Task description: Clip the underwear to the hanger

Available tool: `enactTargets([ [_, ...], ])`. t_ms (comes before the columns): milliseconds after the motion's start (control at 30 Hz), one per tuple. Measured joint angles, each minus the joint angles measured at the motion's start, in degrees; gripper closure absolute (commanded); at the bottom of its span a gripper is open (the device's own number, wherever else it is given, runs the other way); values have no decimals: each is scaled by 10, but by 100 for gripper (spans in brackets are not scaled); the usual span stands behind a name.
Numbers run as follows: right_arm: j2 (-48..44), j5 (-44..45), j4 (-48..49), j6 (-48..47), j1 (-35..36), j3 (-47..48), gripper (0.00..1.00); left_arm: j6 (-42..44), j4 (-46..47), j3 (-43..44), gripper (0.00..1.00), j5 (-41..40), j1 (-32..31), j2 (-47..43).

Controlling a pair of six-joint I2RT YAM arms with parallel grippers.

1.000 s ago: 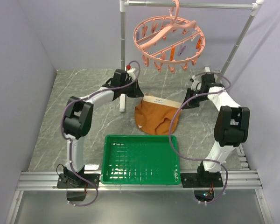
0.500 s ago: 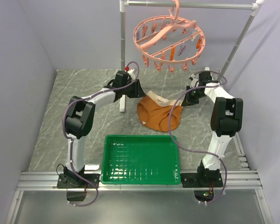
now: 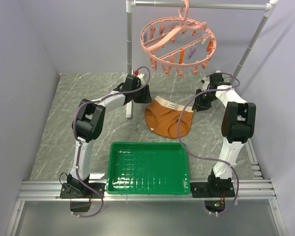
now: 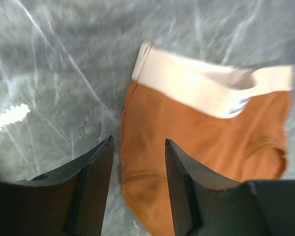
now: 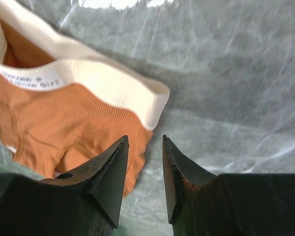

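The rust-orange underwear (image 3: 168,119) with its cream waistband lies loose on the marble table, between the two arms and below the hanger. The pink ring hanger (image 3: 177,43), with dangling clothespins, hangs by its hook from the grey rack bar. My left gripper (image 3: 147,94) hovers over the garment's left edge (image 4: 152,147), jaws open, nothing pinched between them. Over the right end of the waistband (image 5: 152,105) my right gripper (image 3: 196,104) stands open too, the fabric lying loose on the table beneath its fingertips.
A green plastic tray (image 3: 148,168) sits at the near edge between the arm bases. The grey rack's upright post (image 3: 130,59) stands just behind my left gripper, and a slanted rack leg (image 3: 250,46) runs behind the right arm.
Both grippers have opened and released the underwear. The garment dropped from being stretched between them and now lies loose on the table. Both wrists drew slightly back.
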Motion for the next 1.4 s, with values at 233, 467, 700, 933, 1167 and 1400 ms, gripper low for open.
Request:
enactTargets([
  [233, -15, -12, -16, 1, 2, -20, 60, 22, -49, -11, 87, -26, -20, 18],
  [467, 13, -8, -14, 9, 3, -23, 72, 23, -55, -68, 100, -38, -23, -17],
  [700, 41, -10, -17, 9, 3, -21, 82, 24, -79, -120, 81, -30, -22, -59],
  [933, 37, -27, -8, 9, 3, -21, 59, 17, -82, -138, 66, -7, 2, -78],
  [1167, 39, -30, -4, 20, 11, 21, 58, 17, -93, -40, 53, -6, 18, -39],
  [1400, 63, -39, 16, 31, 33, 38, 57, 14, -82, -5, 51, -5, 16, 15],
])
